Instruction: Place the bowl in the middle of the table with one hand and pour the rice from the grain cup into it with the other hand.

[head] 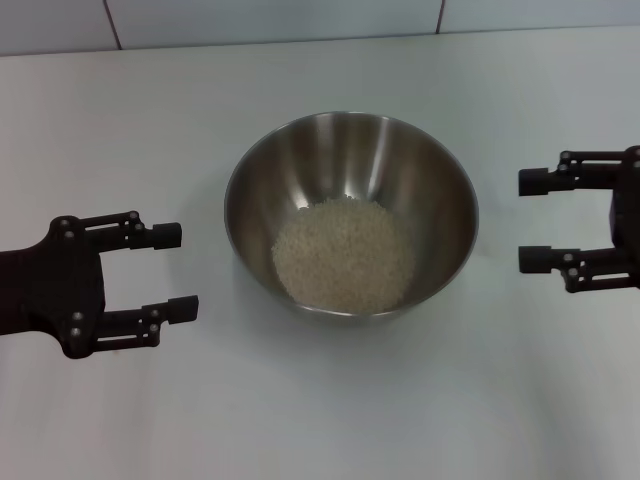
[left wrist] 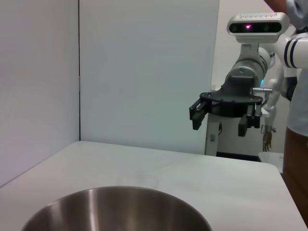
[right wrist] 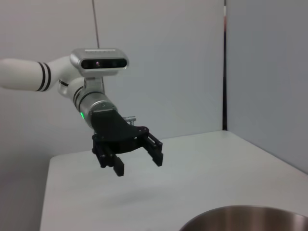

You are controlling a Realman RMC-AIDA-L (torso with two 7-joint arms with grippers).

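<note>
The steel bowl stands in the middle of the white table with a mound of rice in its bottom. Its rim also shows in the left wrist view and in the right wrist view. My left gripper hovers open and empty to the left of the bowl; it shows in the right wrist view. My right gripper hovers open and empty to the right of the bowl; it shows in the left wrist view. The grain cup is out of view.
A tiled wall runs along the table's far edge. White panels stand behind the table. A person stands beyond the table's end in the left wrist view.
</note>
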